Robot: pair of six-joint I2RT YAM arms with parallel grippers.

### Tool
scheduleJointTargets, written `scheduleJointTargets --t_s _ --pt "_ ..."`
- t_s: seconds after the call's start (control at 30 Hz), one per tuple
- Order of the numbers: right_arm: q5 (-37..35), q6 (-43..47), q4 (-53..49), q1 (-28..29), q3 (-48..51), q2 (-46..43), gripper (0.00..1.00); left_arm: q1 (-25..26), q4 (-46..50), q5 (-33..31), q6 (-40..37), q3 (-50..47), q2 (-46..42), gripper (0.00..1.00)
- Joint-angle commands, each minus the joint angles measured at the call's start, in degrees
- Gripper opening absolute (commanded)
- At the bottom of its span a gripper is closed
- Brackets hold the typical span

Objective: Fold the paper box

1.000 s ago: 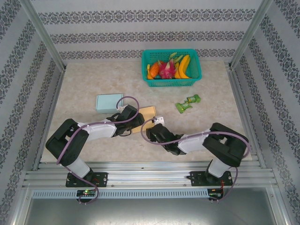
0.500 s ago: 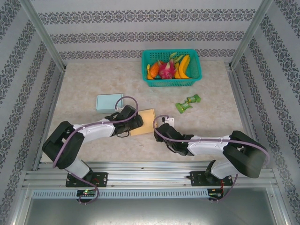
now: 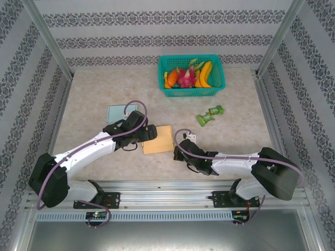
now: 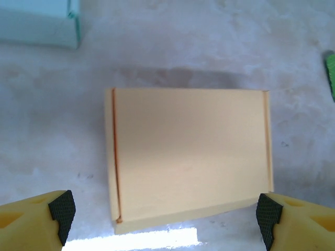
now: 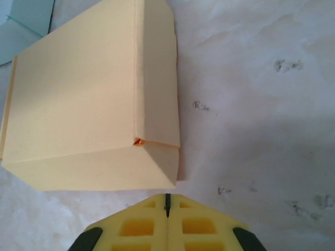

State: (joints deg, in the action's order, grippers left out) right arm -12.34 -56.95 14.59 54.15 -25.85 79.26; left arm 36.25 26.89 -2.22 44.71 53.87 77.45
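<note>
The box [image 3: 159,139] lies flat on the surface [image 3: 235,141], in the middle of the top view, its flaps folded shut. The left gripper [image 4: 165,217] hangs over its left part with jaws spread wide, one pad [image 4: 62,209] in each lower corner of the wrist view, grasping nothing. The right gripper [image 5: 167,212] is clenched on nothing (its fingertips meet along one seam), just below the box's folded corner. A teal box [image 3: 116,112] sits to the upper left. A basket [image 3: 191,92] of fruit stands farther up.
</note>
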Motion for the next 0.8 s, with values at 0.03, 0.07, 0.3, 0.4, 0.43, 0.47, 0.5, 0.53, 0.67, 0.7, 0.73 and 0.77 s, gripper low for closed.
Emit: scheduleJointTargets --t_s 0.03,0.07,0.3,0.4,0.43,0.47,0.5,0.53,0.67,0.7,0.73,0.77 --pt "1.54 -4.53 2.39 1.03 0.12 2.44 0.0 -3.65 -1.65 5.38 -10.23 6.3 9.61 0.91" --pt "1.78 -4.9 2.91 1.04 -0.14 3.43 0.0 -4.54 -1.88 5.92 -11.14 8.14 12.37 0.91" --pt "3.62 -6.36 7.68 0.71 -1.43 8.67 0.0 -8.47 -6.57 11.03 -13.76 12.84 23.38 0.9" --pt "3.97 -5.69 7.56 -0.88 -1.97 9.19 0.0 -8.6 -8.1 11.96 -12.96 12.04 24.87 0.9" --pt "4.32 -5.44 7.54 -1.5 -2.1 9.28 0.0 -8.62 -8.67 12.92 -12.6 11.55 25.14 0.89" --pt "4.58 -4.99 7.47 -2.39 -2.23 9.33 0.0 -8.63 -9.84 14.11 -12.1 10.61 25.29 0.89" --pt "5.05 -4.5 7.21 -3.23 -2.44 9.46 0.0 -8.56 -10.77 14.9 -11.3 9.56 25.29 0.89" --pt "5.49 -4.06 6.91 -3.92 -2.73 9.55 0.0 -8.56 -11.58 15.49 -10.62 8.58 25.21 0.89" --pt "7.15 -3.17 6.2 -6.59 -3.07 9.79 0.0 -8.47 -13.58 16.44 -7.69 4.89 24.06 0.89" --pt "7.28 -3.02 6.09 -7.09 -2.99 9.77 0.0 -8.39 -13.63 16.38 -6.75 4.1 23.46 0.89" --pt "7.38 -3.06 6.0 -7.54 -2.83 9.61 0.0 -8.34 -13.38 15.97 -5.84 3.58 22.93 0.89" --pt "7.5 -2.93 5.96 -7.95 -2.57 9.37 0.0 -8.22 -13.12 15.57 -4.78 3.05 22.15 0.89"
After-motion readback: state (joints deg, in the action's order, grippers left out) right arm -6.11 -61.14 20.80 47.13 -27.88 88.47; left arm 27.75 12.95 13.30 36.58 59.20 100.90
